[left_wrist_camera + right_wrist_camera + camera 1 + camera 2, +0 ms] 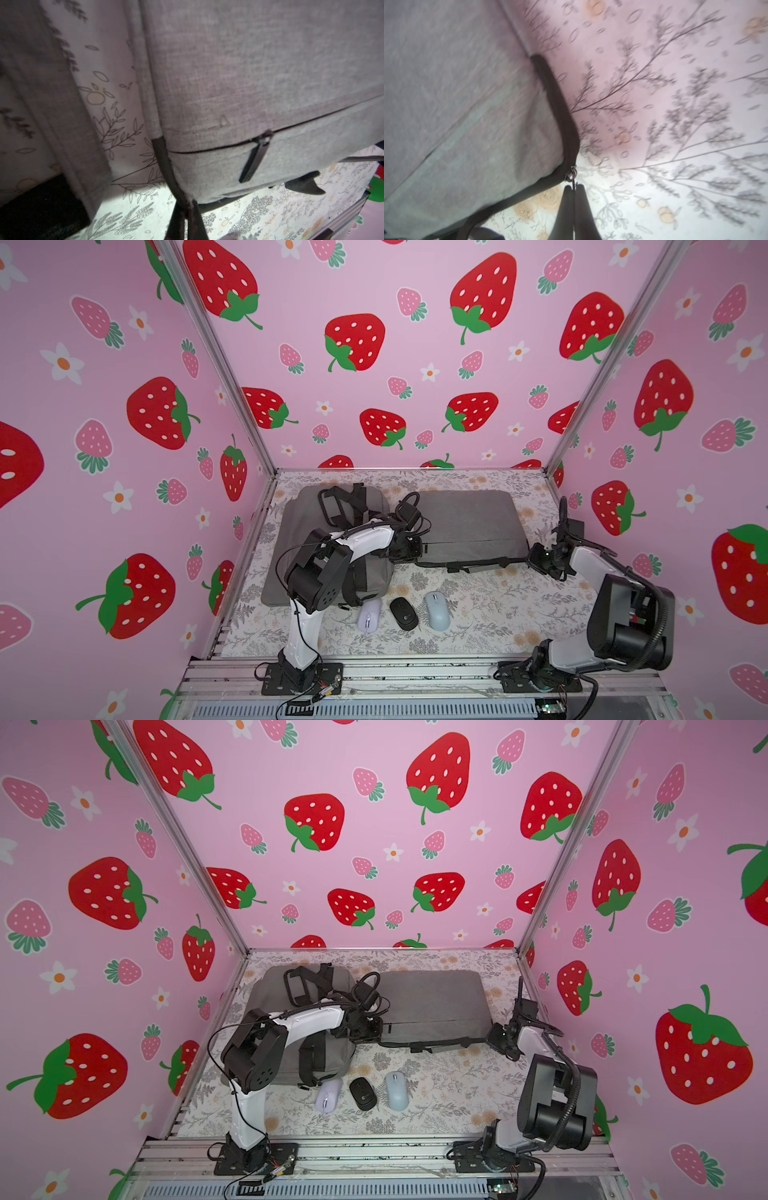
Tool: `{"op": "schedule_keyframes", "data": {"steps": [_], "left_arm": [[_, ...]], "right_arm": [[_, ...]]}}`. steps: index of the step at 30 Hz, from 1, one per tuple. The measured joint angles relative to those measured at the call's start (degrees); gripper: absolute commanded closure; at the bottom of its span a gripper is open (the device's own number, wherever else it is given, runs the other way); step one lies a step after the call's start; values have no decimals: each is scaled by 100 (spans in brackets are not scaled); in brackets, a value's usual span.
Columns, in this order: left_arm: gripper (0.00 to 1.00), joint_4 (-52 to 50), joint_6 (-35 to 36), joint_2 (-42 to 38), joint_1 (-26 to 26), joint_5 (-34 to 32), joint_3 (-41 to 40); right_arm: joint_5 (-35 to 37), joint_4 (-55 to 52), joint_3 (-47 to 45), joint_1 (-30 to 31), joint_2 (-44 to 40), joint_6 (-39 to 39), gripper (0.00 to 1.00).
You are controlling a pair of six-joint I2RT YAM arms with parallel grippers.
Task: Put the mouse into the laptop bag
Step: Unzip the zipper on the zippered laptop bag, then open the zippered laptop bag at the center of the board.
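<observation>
**Evidently opening the bag, with every mouse outside it**

We see the right jaws pressed together on the thin tab of the small metal zip puller [571, 173], at one near corner of the flat grey fabric laptop bag [469, 518]. The left jaws are likewise clamped shut, pinching the black webbing strip [166, 164] that runs down the bag's opposite near corner. We judge the pairing deliberate: one arm anchors the bag so it cannot slide while the other draws the zip along the dark near edge. How far the zip is open we cannot tell.

Outward, on the floral-patterned tabletop [498, 614], three mice lie side by side in front of the bag and apart from it: a lilac oval mouse [369, 615], a black oval mouse [404, 613] and a pale blue oval mouse [437, 610]. None is in the bag, and we cannot say which one is meant. A grey fabric backpack with black straps [299, 510] lies under the left arm.
</observation>
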Motion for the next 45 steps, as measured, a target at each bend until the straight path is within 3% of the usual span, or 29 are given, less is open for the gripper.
{"op": "schedule_keyframes", "data": {"steps": [7,9,11,13,14,17,22,28,31,33,34,36,38,45], "left_arm": [[100,179,-2,0,-79,133,-20],[100,179,0,0,-111,127,-20],[77,164,28,0,-197,70,-13],[56,63,52,2,-275,-15,31],[48,-9,83,2,-334,-59,83],[40,-168,127,2,-525,-155,289],[34,-315,177,-74,-750,-361,485],[28,-553,264,-323,-807,-564,575],[25,-560,302,-348,-804,-623,645],[23,-568,310,-348,-807,-643,647],[19,-575,326,-348,-811,-682,647],[14,-581,361,-348,-822,-750,647],[13,-595,431,-348,-822,-824,647],[9,-608,831,-352,-883,-1134,651]], "right_arm": [[-356,-26,282,-466,640,15,99],[-354,-35,328,-446,640,37,78],[-199,-61,380,-321,597,52,54],[39,-103,417,-155,470,7,44],[155,-146,422,-4,350,11,41],[481,-317,426,557,-136,-55,37],[789,-538,326,1394,-813,-101,33],[717,-584,-208,1746,-955,-31,32],[664,-575,-348,1858,-796,31,33],[579,-514,-385,1937,-634,55,40],[520,-476,-393,1989,-557,55,47],[376,-413,-402,2092,-472,107,80],[245,-354,-398,2199,-498,153,97],[48,-785,151,2247,-1121,131,100]]}}
